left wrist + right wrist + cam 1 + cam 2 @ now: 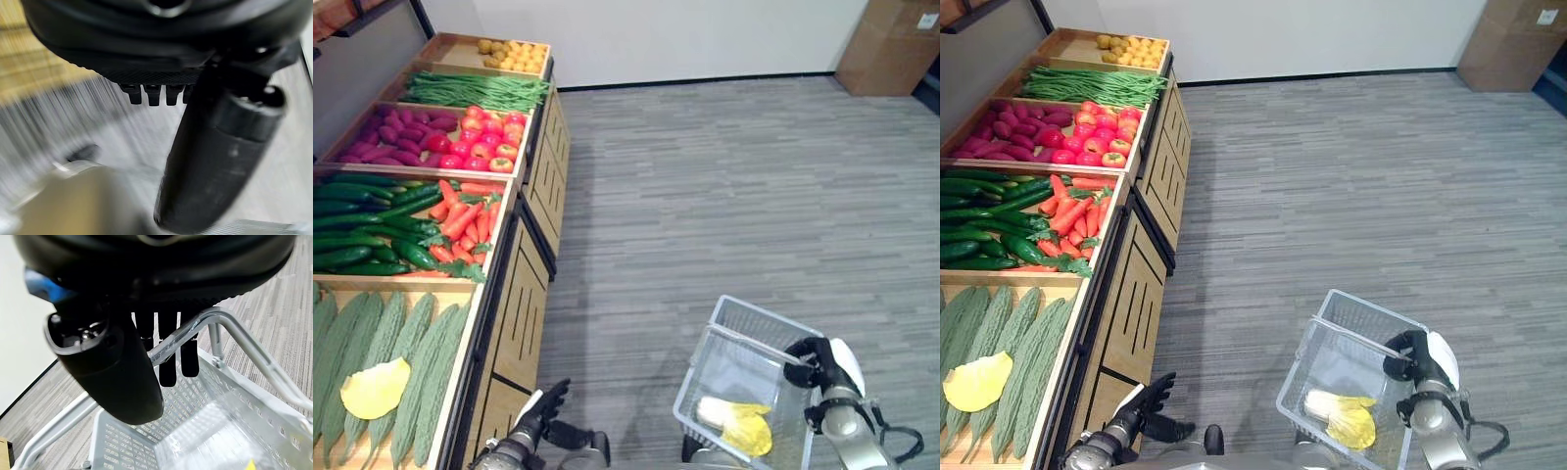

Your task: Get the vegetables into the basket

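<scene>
plastic basket | handle in right hand | left hand beside shelf edge

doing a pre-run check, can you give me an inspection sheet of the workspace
surface: grey plank floor; wooden stand on the left.
job's things: plastic basket holds a cabbage; stand bins hold bitter gourds, cucumbers, carrots.
clutter: yellow leaf on the gourds.
hands: right hand curled round the basket handle; left hand open, low by the stand.
cables: black one looping off the right wrist.
surroundings: cardboard box by the white wall.
</scene>
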Tool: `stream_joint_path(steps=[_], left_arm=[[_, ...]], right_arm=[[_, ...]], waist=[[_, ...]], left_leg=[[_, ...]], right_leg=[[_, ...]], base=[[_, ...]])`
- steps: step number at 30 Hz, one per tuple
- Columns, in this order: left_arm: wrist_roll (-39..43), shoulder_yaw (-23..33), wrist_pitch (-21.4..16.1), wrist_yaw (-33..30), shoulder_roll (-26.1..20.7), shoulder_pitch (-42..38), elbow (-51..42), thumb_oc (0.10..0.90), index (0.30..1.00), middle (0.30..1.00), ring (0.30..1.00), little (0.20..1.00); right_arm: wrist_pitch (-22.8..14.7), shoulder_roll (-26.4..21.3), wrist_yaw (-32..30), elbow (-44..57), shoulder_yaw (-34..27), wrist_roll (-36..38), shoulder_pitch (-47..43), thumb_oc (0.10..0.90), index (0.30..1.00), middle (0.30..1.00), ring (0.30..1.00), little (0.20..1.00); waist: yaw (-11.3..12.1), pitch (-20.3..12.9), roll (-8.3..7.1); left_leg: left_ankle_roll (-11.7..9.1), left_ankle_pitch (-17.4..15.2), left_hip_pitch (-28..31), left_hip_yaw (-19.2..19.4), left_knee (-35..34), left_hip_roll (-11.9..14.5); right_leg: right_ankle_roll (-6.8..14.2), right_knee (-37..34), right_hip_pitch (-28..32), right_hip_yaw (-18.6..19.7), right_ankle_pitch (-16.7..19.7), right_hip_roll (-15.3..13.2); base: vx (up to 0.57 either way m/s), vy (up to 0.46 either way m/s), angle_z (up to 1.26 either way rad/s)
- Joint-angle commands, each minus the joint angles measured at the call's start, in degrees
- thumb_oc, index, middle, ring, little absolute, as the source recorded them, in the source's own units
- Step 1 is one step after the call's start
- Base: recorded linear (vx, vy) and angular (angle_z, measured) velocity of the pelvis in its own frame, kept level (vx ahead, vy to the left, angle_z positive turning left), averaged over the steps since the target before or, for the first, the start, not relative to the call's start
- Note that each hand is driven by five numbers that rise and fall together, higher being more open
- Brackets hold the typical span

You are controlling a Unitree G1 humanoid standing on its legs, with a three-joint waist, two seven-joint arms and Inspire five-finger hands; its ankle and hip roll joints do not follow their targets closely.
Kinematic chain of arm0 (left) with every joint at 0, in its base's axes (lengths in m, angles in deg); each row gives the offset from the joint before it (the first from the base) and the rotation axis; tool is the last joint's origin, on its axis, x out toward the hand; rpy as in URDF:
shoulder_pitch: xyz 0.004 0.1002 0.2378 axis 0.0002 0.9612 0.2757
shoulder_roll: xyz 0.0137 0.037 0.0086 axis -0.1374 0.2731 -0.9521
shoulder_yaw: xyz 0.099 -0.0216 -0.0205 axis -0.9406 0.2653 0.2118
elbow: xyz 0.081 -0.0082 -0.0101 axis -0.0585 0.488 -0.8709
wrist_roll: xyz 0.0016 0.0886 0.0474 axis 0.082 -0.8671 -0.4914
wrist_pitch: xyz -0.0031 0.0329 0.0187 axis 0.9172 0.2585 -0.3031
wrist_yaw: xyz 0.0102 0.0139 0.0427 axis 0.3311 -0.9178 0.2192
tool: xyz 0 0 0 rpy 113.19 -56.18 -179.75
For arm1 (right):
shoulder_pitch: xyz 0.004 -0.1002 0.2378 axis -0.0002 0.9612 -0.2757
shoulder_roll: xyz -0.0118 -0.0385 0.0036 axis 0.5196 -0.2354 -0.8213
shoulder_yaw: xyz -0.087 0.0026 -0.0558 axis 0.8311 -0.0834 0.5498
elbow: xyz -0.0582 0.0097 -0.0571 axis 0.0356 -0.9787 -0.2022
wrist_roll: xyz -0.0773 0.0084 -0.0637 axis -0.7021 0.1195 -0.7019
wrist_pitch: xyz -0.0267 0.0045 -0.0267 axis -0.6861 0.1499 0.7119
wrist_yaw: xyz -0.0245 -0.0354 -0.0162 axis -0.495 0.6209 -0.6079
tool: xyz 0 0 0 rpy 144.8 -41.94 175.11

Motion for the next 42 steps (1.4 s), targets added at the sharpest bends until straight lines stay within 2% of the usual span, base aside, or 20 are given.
stream_joint_path(steps=[1,7,12,16,18,20,21,23,26,27,28,31,32,34,35,37,38,39,40,42], left_arm=[[-13.17,0.55,-0.32,-5.31,-3.63,-4.28,4.58,0.9,1.0,1.0,1.0,1.0],[-14.86,3.95,0.28,-6.77,-3.35,-2.15,7.94,0.9,1.0,1.0,1.0,1.0],[-12.63,5.02,0.4,-7.49,-2.33,-2.16,7.79,0.9,1.0,1.0,1.0,1.0],[-11.38,4.65,0.64,-7.98,-2.05,-2.59,5.91,0.9,1.0,1.0,1.0,1.0],[-11.15,4.8,0.83,-8.19,-2.18,-2.82,5.41,0.9,1.0,1.0,1.0,1.0],[-11.72,4.34,1.18,-8.99,-2.78,-3.61,4.65,0.9,1.0,1.0,1.0,1.0],[-11.73,4.39,1.19,-9.0,-2.77,-3.69,4.66,0.9,1.0,1.0,1.0,1.0],[-11.66,4.72,1.61,-10.22,-3.75,-4.75,3.64,0.9,1.0,1.0,1.0,1.0],[-10.36,5.7,1.19,-11.15,-4.17,-4.88,2.87,0.9,1.0,1.0,1.0,1.0],[-10.36,5.71,1.19,-11.15,-4.16,-4.88,2.87,0.9,1.0,1.0,1.0,1.0],[-9.86,6.47,1.18,-11.71,-4.03,-5.15,3.46,0.9,1.0,1.0,1.0,1.0],[-9.89,6.65,1.41,-11.89,-3.89,-5.02,3.31,0.9,1.0,1.0,1.0,1.0],[-9.85,6.71,1.52,-12.54,-3.36,-5.34,4.8,0.9,1.0,1.0,1.0,1.0],[-9.75,6.59,1.5,-12.68,-2.99,-5.28,4.7,0.9,1.0,1.0,1.0,1.0],[-8.35,6.64,1.45,-13.42,-2.27,-5.24,5.09,0.9,1.0,1.0,1.0,1.0],[-7.76,6.57,1.33,-13.49,-1.95,-5.28,5.28,0.9,1.0,1.0,1.0,1.0],[-6.83,6.75,1.41,-13.56,-1.69,-5.43,5.42,0.9,1.0,1.0,1.0,1.0],[-5.88,6.72,1.36,-14.21,-1.25,-6.01,5.34,0.9,1.0,1.0,1.0,1.0],[-5.88,6.7,1.36,-14.22,-1.23,-6.03,5.35,0.9,1.0,1.0,1.0,1.0],[-5.34,6.25,1.52,-14.87,-1.01,-7.38,5.19,0.9,1.0,1.0,1.0,1.0]], right_arm=[[-8.13,-2.52,-2.71,8.54,-4.89,2.19,-6.45,0.4,0.3,0.3,0.3,0.3],[-8.61,-1.98,-1.93,9.09,-6.24,3.18,-4.21,0.4,0.3,0.3,0.3,0.3],[-8.19,-1.64,-1.6,5.6,-5.92,4.2,-5.3,0.4,0.3,0.3,0.3,0.3],[-7.61,-1.3,-2.24,5.51,-6.27,4.07,-6.02,0.4,0.3,0.3,0.3,0.3],[-7.15,-0.79,-2.37,6.33,-6.66,3.81,-5.82,0.4,0.3,0.3,0.3,0.3],[-6.89,-0.08,-3.01,5.39,-6.21,4.33,-7.43,0.4,0.3,0.3,0.3,0.3],[-6.88,-0.08,-3.03,5.34,-6.18,4.32,-7.56,0.4,0.3,0.3,0.3,0.3],[-6.58,0.4,-3.17,6.24,-4.59,3.88,-9.48,0.4,0.3,0.3,0.3,0.3],[-6.43,0.01,-3.24,4.68,-4.09,4.13,-10.57,0.4,0.3,0.3,0.3,0.3],[-6.44,0.0,-3.24,4.67,-4.09,4.13,-10.58,0.4,0.3,0.3,0.3,0.3],[-6.46,0.05,-3.55,5.05,-4.0,4.09,-10.46,0.4,0.3,0.3,0.3,0.3],[-6.18,-0.26,-4.01,4.56,-4.04,4.05,-10.1,0.4,0.3,0.3,0.3,0.3],[-6.2,-0.06,-4.14,4.44,-4.17,4.18,-9.2,0.4,0.3,0.3,0.3,0.3],[-6.19,-0.24,-3.95,4.93,-4.43,4.24,-8.72,0.4,0.3,0.3,0.3,0.3],[-6.63,-0.7,-4.02,3.82,-4.45,5.22,-8.76,0.4,0.3,0.3,0.3,0.3],[-6.85,-1.02,-3.94,3.65,-4.52,5.57,-8.57,0.4,0.3,0.3,0.3,0.3],[-6.86,-1.3,-4.15,3.72,-4.48,5.69,-8.6,0.4,0.3,0.3,0.3,0.3],[-7.09,-2.05,-4.33,4.6,-4.14,5.25,-8.48,0.4,0.3,0.3,0.3,0.3],[-7.07,-2.06,-4.32,4.63,-4.16,5.24,-8.47,0.4,0.3,0.3,0.3,0.3],[-7.36,-2.69,-4.83,4.9,-4.37,5.55,-8.16,0.4,0.3,0.3,0.3,0.3]], waist=[[0.2,-0.26,-2.73],[0.49,0.29,-2.9],[1.28,1.95,-3.84],[1.38,2.81,-4.16],[1.17,3.13,-4.1],[1.24,4.46,-3.65],[1.39,4.42,-3.76],[1.57,6.11,-3.56],[1.24,6.97,-3.66],[1.22,7.02,-3.63],[0.83,7.21,-3.89],[0.11,7.12,-4.02],[-0.39,6.42,-4.26],[-0.38,6.04,-4.19],[-0.36,5.47,-3.67],[-0.52,5.41,-3.39],[-0.56,5.54,-3.24],[-0.68,5.83,-3.03],[-0.81,5.82,-2.97],[-0.19,7.09,-3.29]], left_leg=[[-2.59,-6.17,1.99,1.29,0.36,2.13],[-2.14,-6.61,2.12,1.82,1.32,1.88],[-1.66,-10.0,-2.14,1.16,9.93,1.39],[-0.53,-11.88,-4.19,0.88,12.44,0.43],[0.51,-12.23,-4.02,1.09,11.57,-0.18],[1.71,-12.32,-3.93,1.59,11.05,-0.34],[1.76,-12.32,-4.06,1.8,11.06,-0.43],[2.4,-13.24,-3.0,2.78,11.15,-0.58],[1.82,-14.1,0.23,3.05,9.54,-1.06],[1.81,-14.09,0.3,3.03,9.52,-1.04],[0.95,-14.62,1.47,2.62,8.84,-0.81],[0.48,-15.37,2.73,1.83,8.84,-0.46],[-0.11,-15.92,3.54,1.12,8.89,-0.13],[-0.47,-16.07,3.64,0.89,9.17,0.16],[-1.67,-15.57,3.52,-0.34,10.15,2.21],[-2.12,-15.32,2.93,-1.1,10.88,2.92],[-2.59,-14.57,2.45,-1.6,11.85,3.47],[-4.0,-11.58,0.25,-3.15,16.64,4.7],[-4.06,-11.68,0.03,-3.32,16.93,4.78],[-4.95,-6.72,-4.22,-5.17,23.74,4.98]], right_leg=[[4.92,0.97,3.43,-1.6,-4.2,-4.76],[5.08,2.31,2.87,-0.81,-4.54,-5.26],[5.02,3.57,2.33,-0.38,-4.75,-6.57],[5.63,5.38,1.21,0.33,-4.7,-7.79],[6.16,9.03,-1.34,1.35,-4.61,-8.54],[7.12,16.88,-6.39,1.88,-4.0,-9.09],[7.16,17.48,-6.94,2.21,-4.22,-9.21],[8.27,25.14,-12.5,2.37,-0.58,-9.97],[7.87,18.72,-15.1,1.55,1.82,-10.96],[7.87,18.66,-15.01,1.52,1.84,-10.94],[8.28,13.32,-16.33,1.48,2.77,-11.23],[8.72,11.14,-16.64,3.06,4.0,-10.59],[7.99,11.25,-15.6,4.13,2.35,-9.26],[7.75,11.34,-15.21,3.36,1.98,-9.09],[6.28,13.03,-14.87,1.7,-0.4,-7.56],[5.77,13.89,-14.94,0.99,-1.42,-7.1],[5.24,14.57,-15.0,0.93,-2.26,-6.59],[3.5,15.53,-14.43,0.67,-4.29,-5.34],[3.43,15.54,-14.43,0.52,-4.32,-5.3],[1.69,15.22,-12.58,-0.02,-5.57,-4.72]], base=[[0.02,0.037,-0.05],[0.01,0.031,-0.09],[-0.01,0.018,-0.04],[-0.01,0.103,0.0],[-0.03,0.139,0.0],[-0.07,0.132,-0.07],[-0.07,0.101,-0.25],[0.02,0.097,-0.29],[0.13,-0.005,-0.32],[0.18,-0.112,0.04],[0.13,-0.092,0.2],[0.24,-0.14,0.16],[0.19,-0.129,0.29],[0.21,-0.209,0.54],[0.17,-0.249,0.58],[0.15,-0.236,0.4],[0.16,-0.29,0.35],[0.11,-0.219,0.25],[0.1,-0.225,0.2],[0.04,-0.16,0.12]])
